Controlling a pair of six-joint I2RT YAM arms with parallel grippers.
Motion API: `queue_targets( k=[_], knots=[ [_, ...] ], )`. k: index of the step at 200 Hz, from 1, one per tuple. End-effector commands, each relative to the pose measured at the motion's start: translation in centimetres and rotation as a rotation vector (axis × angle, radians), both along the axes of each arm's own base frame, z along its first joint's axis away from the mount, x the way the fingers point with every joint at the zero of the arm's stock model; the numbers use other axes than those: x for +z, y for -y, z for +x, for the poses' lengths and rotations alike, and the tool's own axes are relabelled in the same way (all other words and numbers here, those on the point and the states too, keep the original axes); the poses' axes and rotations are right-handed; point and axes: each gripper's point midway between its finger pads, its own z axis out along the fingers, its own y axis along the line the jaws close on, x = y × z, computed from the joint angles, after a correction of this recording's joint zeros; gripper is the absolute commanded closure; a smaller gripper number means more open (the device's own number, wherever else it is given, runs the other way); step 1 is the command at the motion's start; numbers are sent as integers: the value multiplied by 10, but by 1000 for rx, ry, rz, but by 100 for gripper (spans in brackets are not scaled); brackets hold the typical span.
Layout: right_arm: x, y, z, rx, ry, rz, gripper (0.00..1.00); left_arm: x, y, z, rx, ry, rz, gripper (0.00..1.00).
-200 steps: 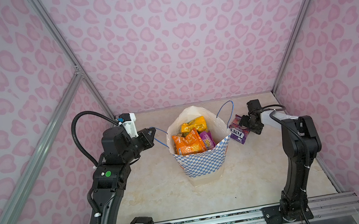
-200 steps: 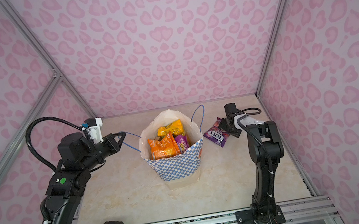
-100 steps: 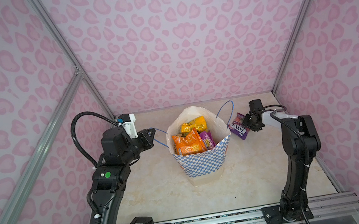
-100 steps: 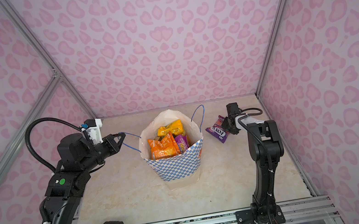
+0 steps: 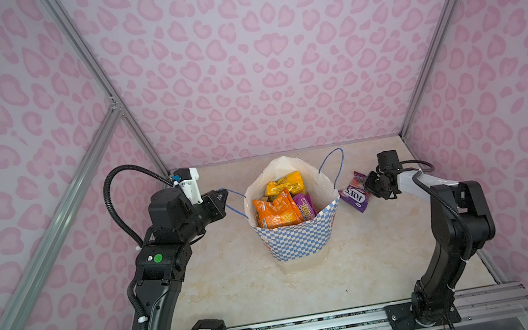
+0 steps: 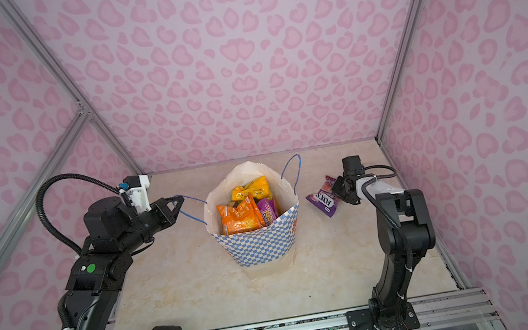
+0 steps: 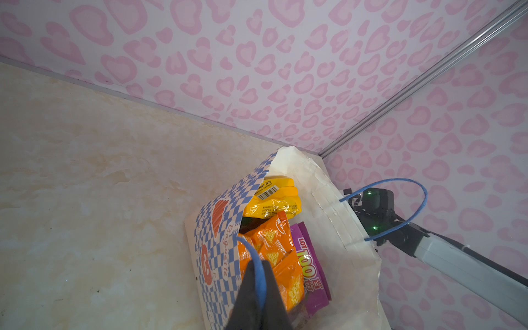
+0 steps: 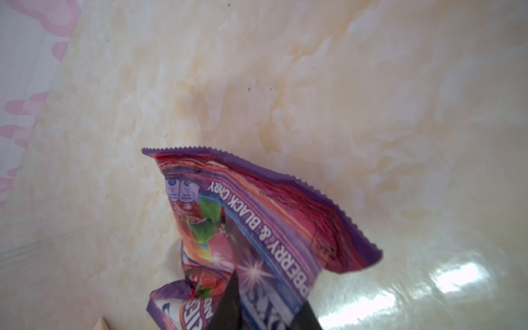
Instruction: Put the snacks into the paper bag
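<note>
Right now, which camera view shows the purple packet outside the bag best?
The right wrist view: the purple packet fills it, print readable, pinched by the right gripper. Both top views show it small, to the right of the paper bag. The left wrist view does not show it.

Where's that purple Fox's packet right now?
In both top views the purple Fox's packet is just right of the paper bag, outside it, pinched in the right gripper.
</note>
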Motion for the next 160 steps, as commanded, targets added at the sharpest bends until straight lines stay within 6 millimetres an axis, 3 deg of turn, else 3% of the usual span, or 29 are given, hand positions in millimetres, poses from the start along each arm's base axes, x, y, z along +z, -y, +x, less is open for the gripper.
queue_targets(
  k=[1,52,94,120,126,144,160],
  knots=[
    [32,-2,-2,23,81,-2,79,14,-1,4,2,70,4,94],
    [149,-4,-19,41,317,-58,80,14,0,4,0,66,2,94],
    [281,-24,-46,81,587,-178,80,13,1,4,-4,64,-1,94],
    [355,-65,-66,163,766,-232,80,13,1,4,-7,66,-3,94],
    [379,-78,-72,188,828,-236,80,13,1,4,-8,65,-4,94],
    [411,-123,-84,288,924,-257,80,13,1,4,-7,66,-2,94],
    [424,-170,-92,405,969,-279,79,13,1,4,-7,67,0,94]
  ],
)
